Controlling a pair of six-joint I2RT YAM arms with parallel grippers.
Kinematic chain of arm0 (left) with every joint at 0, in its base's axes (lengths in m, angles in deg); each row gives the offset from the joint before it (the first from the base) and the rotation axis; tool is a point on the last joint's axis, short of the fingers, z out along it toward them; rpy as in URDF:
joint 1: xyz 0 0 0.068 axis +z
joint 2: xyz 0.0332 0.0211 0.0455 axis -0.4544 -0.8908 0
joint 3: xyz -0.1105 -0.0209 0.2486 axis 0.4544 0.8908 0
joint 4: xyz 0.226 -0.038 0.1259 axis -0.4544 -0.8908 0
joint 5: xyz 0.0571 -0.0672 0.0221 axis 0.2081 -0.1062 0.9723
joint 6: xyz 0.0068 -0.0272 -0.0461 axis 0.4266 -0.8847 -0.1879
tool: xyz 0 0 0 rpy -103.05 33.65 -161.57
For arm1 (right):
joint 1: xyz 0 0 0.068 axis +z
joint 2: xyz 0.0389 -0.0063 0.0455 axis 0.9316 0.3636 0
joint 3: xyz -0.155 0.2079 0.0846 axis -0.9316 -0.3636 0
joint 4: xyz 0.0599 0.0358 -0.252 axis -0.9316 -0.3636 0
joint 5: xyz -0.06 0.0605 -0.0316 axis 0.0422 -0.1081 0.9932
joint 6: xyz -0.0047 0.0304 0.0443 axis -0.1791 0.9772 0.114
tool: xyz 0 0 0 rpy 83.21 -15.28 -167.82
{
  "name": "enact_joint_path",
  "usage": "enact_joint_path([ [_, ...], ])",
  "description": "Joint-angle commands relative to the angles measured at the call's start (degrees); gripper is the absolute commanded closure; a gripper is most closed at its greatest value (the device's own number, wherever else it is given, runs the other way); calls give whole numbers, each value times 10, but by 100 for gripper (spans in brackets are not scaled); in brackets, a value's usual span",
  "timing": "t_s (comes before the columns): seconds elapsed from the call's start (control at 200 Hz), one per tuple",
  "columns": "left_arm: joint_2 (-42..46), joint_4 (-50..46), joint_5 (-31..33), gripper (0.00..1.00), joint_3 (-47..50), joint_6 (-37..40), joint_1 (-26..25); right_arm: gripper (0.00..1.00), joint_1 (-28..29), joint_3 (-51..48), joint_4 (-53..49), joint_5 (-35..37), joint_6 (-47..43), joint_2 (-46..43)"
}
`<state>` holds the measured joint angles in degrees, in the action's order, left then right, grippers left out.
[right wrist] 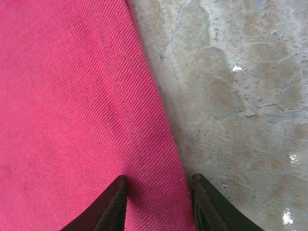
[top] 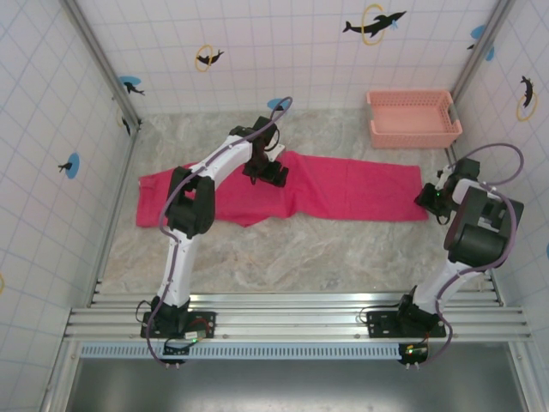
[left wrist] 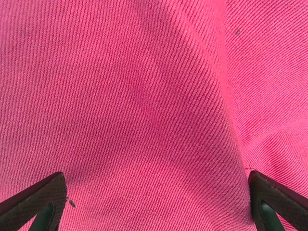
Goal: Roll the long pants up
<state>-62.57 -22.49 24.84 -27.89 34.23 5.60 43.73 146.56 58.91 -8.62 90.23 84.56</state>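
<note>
Marbled grey tabletop [top: 300, 257], white-tiled walls around. Across its middle, from 9 o'clock to 3 o'clock, the magenta-red soft cloth long pants [top: 343, 189] lie flat and unrolled. The left gripper [top: 268, 174] sits on the cloth near centre, jaws wide apart. The right gripper [top: 429, 199] is at the 3 o'clock end, jaws narrowly apart astride the hem edge [right wrist: 144, 159], the cloth between them flat. A salmon-pink slotted plastic basket [top: 414, 133] stands at 1 o'clock, apart from the pants. Likely step: taking hold of the hem. The next move calls for pinching that edge and turning it over toward 9 o'clock.
</note>
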Motion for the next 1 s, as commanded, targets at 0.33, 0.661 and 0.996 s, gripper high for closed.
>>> enact_joint_path([
  [0.33, 2, -31, -1, 3, -3, 27, 3, 81, 28, 30, -171, -1, -45, 33],
  [0.661, 11, -40, 4, 3, 1, 41, 3, 100, 51, -23, -101, -66, 13, -9],
  [0.996, 29, -43, 10, 3, 22, 54, 13, 100, 117, -58, -98, 70, 94, -271],
])
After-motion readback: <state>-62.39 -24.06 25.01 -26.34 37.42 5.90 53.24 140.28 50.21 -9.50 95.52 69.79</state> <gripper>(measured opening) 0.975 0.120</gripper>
